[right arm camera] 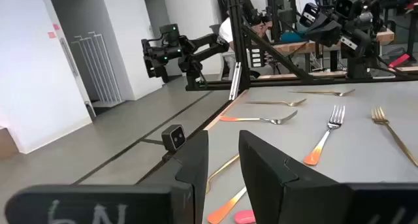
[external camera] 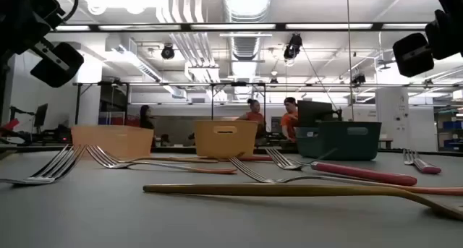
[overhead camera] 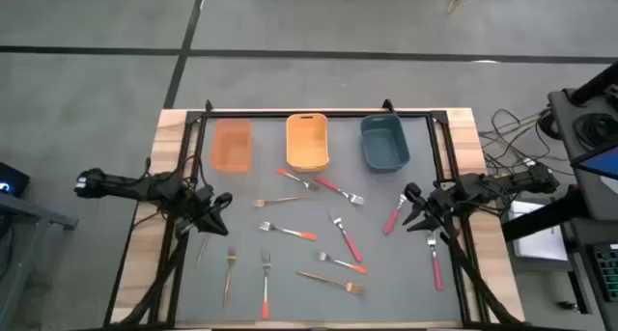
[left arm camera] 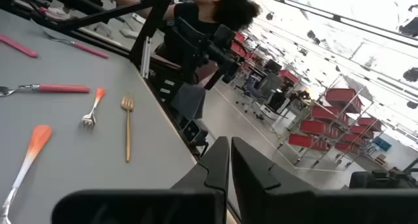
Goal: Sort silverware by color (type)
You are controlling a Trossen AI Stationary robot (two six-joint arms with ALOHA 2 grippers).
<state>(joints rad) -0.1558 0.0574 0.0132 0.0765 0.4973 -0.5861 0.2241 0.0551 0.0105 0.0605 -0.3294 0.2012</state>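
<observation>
1. Nearest the low camera: a gold fork point(external camera: 304, 192) lying flat across the mat, tines to the right. Behind it more forks, then the 3 bins.
2. Bins along the far edge of the table: pale orange bin point(overhead camera: 232, 144), yellow-orange bin point(overhead camera: 307, 140), blue bin point(overhead camera: 384, 142). All 3 look empty from above, so nothing is sorted yet.
3. Silverware is all loose on the grey mat point(overhead camera: 290, 273), about 12 pieces, colours mixed. Examples: red-handled fork point(overhead camera: 338, 190) just in front of the yellow-orange bin, orange-handled fork point(overhead camera: 289, 232) mid-mat, red-handled fork point(overhead camera: 436, 263) near the right edge, gold fork point(overhead camera: 230, 274) at front left.
4. Left gripper point(overhead camera: 220, 210): at the left edge of the mat, off the surface, fingers together, nothing in them. Its wrist view shows the 2 fingers nearly touching.
5. Right gripper point(overhead camera: 413, 207): at the right side of the mat, raised, fingers point(right arm camera: 192, 168) apart with a clear gap, holding nothing. A red-handled fork point(overhead camera: 395, 215) lies just beside it.
6. Progress, my read: zero of roughly 12 placed. The whole job is left: pick each fork, 1 colour per bin.
7. Likely first pick is that red fork by the right gripper, but neither arm is committed.
</observation>
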